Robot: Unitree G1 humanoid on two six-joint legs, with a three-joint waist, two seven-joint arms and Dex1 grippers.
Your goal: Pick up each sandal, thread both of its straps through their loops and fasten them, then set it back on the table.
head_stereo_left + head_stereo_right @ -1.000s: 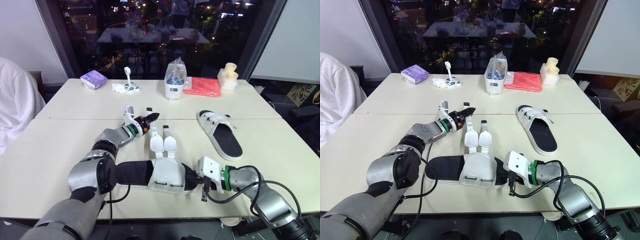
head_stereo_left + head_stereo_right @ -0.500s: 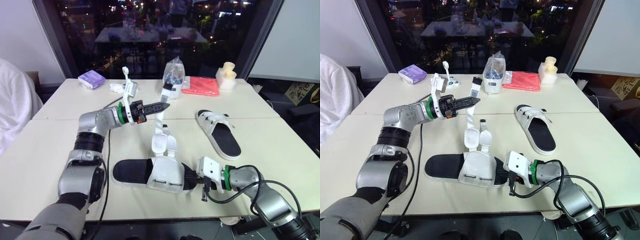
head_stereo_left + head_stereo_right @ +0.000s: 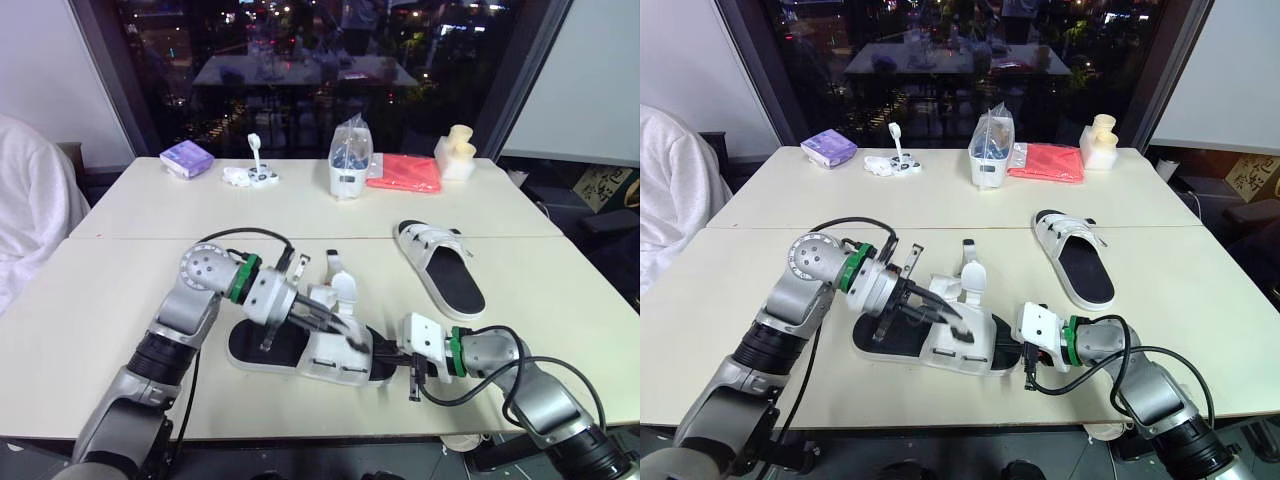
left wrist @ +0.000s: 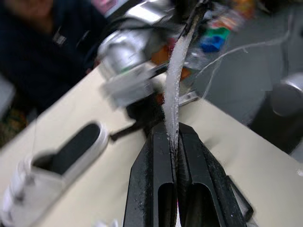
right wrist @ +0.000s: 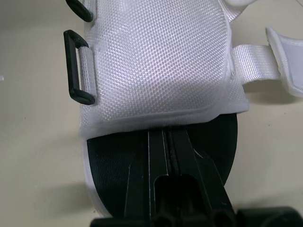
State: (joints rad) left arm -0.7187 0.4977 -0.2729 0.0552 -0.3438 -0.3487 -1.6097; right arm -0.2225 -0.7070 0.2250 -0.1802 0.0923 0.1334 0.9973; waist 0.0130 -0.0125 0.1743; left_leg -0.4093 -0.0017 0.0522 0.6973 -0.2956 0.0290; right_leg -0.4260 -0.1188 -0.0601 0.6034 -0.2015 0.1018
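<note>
One strap [image 4: 171, 90] pinched, left tool [image 4: 173, 131]; sandal [image 5: 156, 71], right tool [image 5: 168, 136].

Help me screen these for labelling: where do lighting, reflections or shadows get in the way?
Left eye view: the night window carries bright points and reflections; the table is evenly lit, with a soft shadow under the near sandal. Right wrist view: the white strap casts a faint shadow.

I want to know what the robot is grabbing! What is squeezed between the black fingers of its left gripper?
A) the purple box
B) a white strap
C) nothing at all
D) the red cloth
B: in the left wrist view the white strap runs down between the two shut fingers of the left gripper.
</note>
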